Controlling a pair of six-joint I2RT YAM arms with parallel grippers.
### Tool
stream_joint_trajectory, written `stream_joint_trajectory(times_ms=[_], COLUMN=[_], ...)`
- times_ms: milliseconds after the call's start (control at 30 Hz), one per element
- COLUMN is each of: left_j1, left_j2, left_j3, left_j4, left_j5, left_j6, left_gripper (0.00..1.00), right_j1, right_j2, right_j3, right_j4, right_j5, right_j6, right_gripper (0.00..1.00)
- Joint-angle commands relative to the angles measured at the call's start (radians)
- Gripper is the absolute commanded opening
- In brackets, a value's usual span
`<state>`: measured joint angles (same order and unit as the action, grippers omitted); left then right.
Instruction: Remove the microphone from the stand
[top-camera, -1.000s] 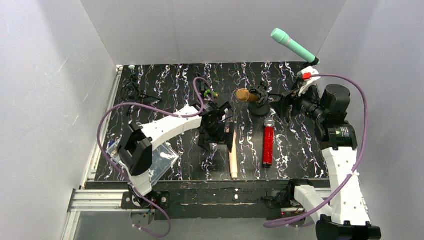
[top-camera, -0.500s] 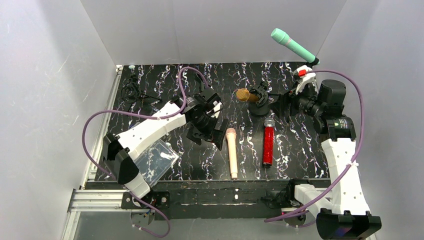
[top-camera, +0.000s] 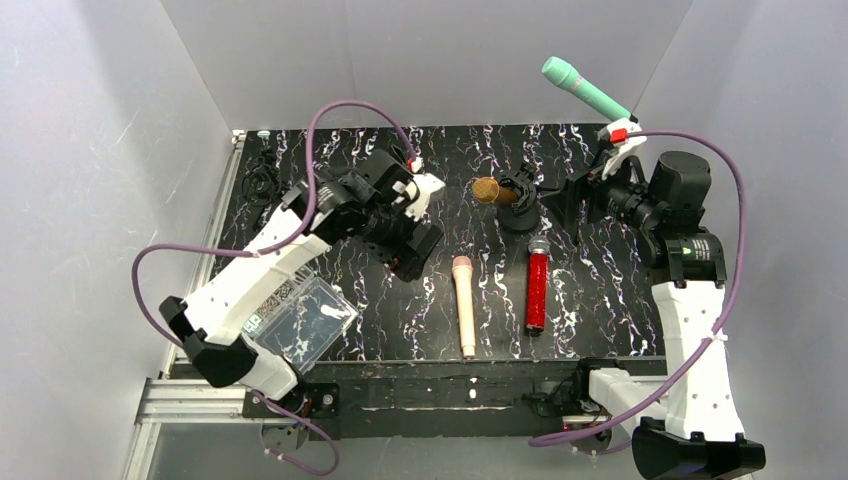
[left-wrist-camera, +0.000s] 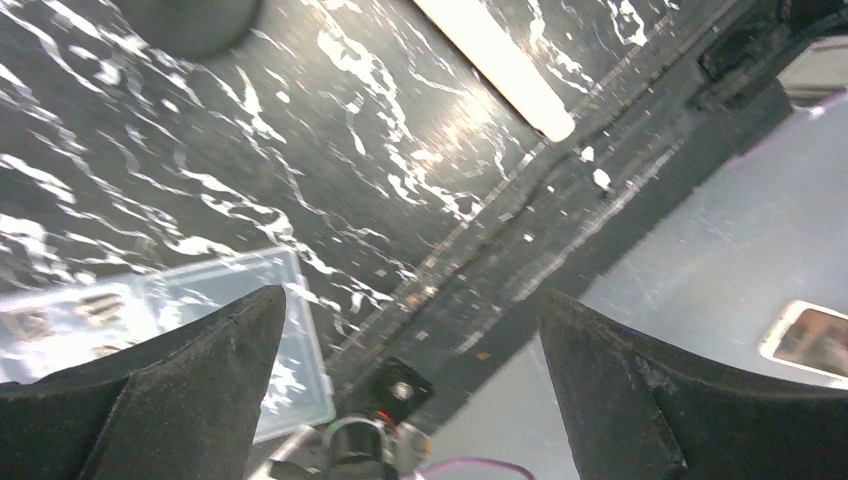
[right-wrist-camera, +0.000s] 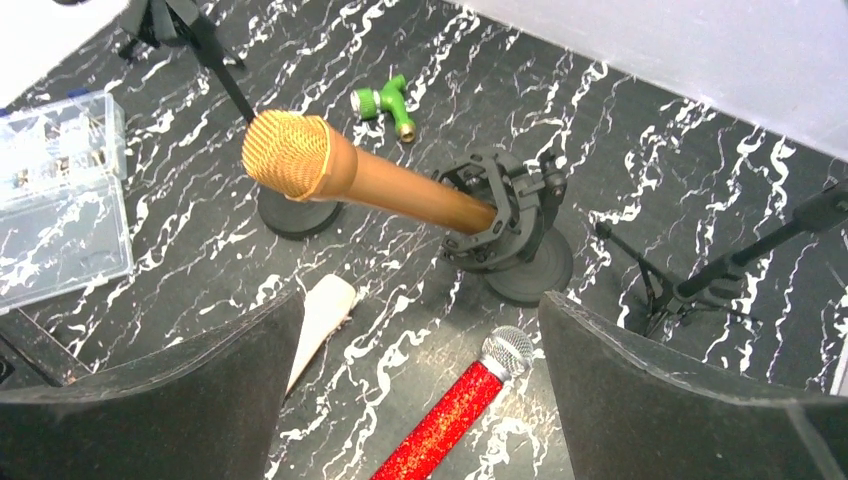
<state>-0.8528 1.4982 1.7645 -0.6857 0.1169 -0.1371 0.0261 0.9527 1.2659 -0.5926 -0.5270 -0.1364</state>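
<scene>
Nearest my bases, at 7 o'clock on the counter (top-camera: 600, 300), sits a clear box (top-camera: 305, 320). A beige microphone (top-camera: 464, 305) and a red glitter microphone (top-camera: 537, 290) lie loose side by side at 6 o'clock. Just past them my left jaws hang spread wide with nothing between them. Farther out, the gold microphone (right-wrist-camera: 340, 175) sits clamped in the stand (right-wrist-camera: 520, 260), tilted, with its mesh head poking toward 9 o'clock. My right jaws face it from the 3 o'clock side, gaping and empty, not yet touching. Beyond, at 1 o'clock, a teal microphone (top-camera: 585, 88) rides high on another mount.

The clip worries me most. If I close on it rather than on the gold body, I would lift the whole stand. The base also looks light. If I pull along the barrel with nothing holding the base down, it could drag or tip onto the red microphone at its 6 o'clock. A grip on the smooth barrel might also slip.
</scene>
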Motion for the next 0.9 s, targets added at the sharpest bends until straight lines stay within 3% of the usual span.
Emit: stream_joint_trajectory(times_ms=[0, 233, 533, 667, 867], left_j1=[0.012, 0.09, 0.207, 0.237, 0.259], left_j2=[-0.031, 0.051, 0.166, 0.216, 0.237], left_j3=[0.092, 0.2, 0.341, 0.386, 0.376], left_j4=[-0.083, 0.038, 0.164, 0.182, 0.263], left_j5=[-0.148, -0.217, -0.14, -0.143, -0.209], left_j6=[0.213, 0.329, 0.344, 0.323, 0.163], left_gripper=[0.98, 0.98, 0.98, 0.95, 0.91], right_j1=[-0.005, -0.003, -0.002, -0.002, -0.003], right_j2=[0.003, 0.039, 0.074, 0.082, 0.087], right_j3=[0.09, 0.146, 0.149, 0.125, 0.089], right_j4=[0.011, 0.021, 0.038, 0.047, 0.061], right_j5=[-0.016, -0.067, -0.121, -0.125, -0.128], right_j6=[0.029, 0.034, 0.046, 0.047, 0.052], right_gripper=[0.96, 0.96, 0.94, 0.94, 0.93])
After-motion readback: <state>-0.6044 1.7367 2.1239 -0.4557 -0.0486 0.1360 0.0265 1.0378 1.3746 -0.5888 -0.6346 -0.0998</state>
